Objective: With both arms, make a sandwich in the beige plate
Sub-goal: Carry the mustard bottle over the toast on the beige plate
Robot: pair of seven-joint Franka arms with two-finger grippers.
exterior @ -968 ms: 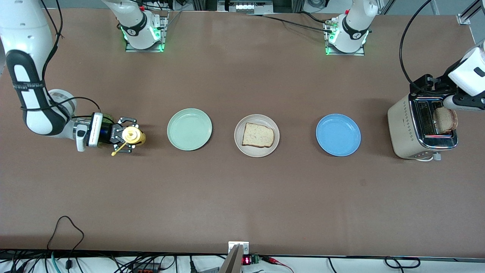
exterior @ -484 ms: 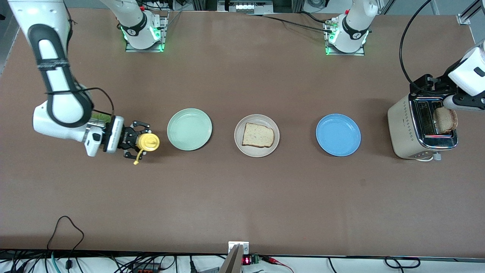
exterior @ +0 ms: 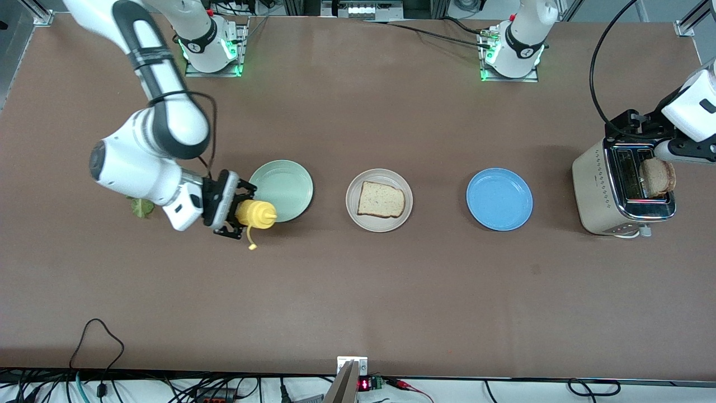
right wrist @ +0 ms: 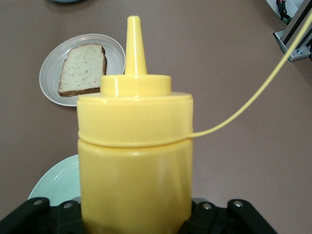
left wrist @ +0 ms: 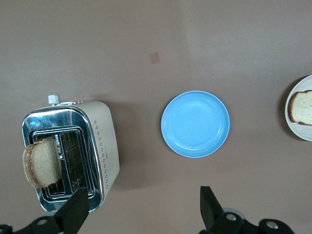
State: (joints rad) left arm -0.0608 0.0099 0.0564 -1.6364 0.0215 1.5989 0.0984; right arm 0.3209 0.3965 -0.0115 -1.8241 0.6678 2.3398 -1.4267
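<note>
The beige plate (exterior: 351, 200) lies mid-table with one bread slice (exterior: 380, 200) flat on it, also seen in the right wrist view as the plate (right wrist: 48, 73) and slice (right wrist: 82, 69). A second bread slice (exterior: 658, 176) stands up out of the toaster (exterior: 601, 187). On the table under the right arm lies a green lettuce leaf (exterior: 141, 207). My right gripper (exterior: 239, 212) is shut on a yellow squeeze bottle (exterior: 256, 214), held on its side over the mint green plate's rim (exterior: 285, 187). My left gripper (left wrist: 141, 212) hangs open over the toaster (left wrist: 105, 141), holding nothing.
A blue plate (exterior: 499, 199) lies between the beige plate and the toaster. The bottle's cap dangles on a thin yellow tether (exterior: 251, 243). Both arm bases stand along the table's edge farthest from the front camera. Cables run along the nearest edge.
The right arm has carried the yellow bottle from its end of the table to the mint green plate's rim, uncovering the lettuce leaf. The left arm has not moved.
</note>
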